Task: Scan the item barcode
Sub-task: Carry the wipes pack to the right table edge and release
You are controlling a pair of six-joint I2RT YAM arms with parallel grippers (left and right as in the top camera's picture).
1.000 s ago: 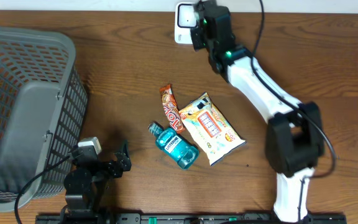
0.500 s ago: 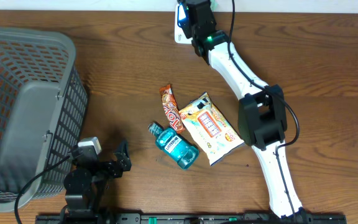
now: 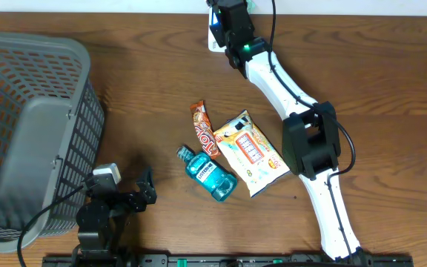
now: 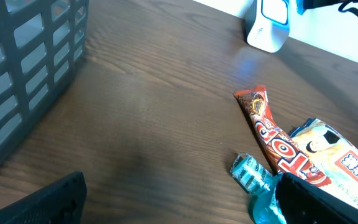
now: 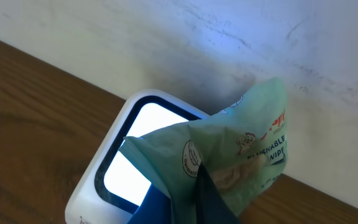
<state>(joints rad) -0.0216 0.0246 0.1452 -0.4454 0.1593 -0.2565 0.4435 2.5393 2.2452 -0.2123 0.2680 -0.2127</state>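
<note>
Here the right fingers (image 5: 199, 194) pinch a crumpled green wipes packet (image 5: 241, 149) just above the scanner (image 5: 114, 180) at the far edge of the surface (image 3: 147, 89). The left fingers (image 4: 45, 200) rest wide apart. The likely risk is that the creased film hides the barcode, so the scan fails.

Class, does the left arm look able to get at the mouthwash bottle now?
Probably yes: the left fingers are open and empty, with only bare table between them and the mouthwash bottle.

table (image 3: 147, 81): wood | on it: basket (image 3: 87, 126), scanner (image 4: 267, 25), candy bar (image 3: 204, 130), snack bag (image 3: 252, 152), mouthwash bottle (image 3: 210, 174)
</note>
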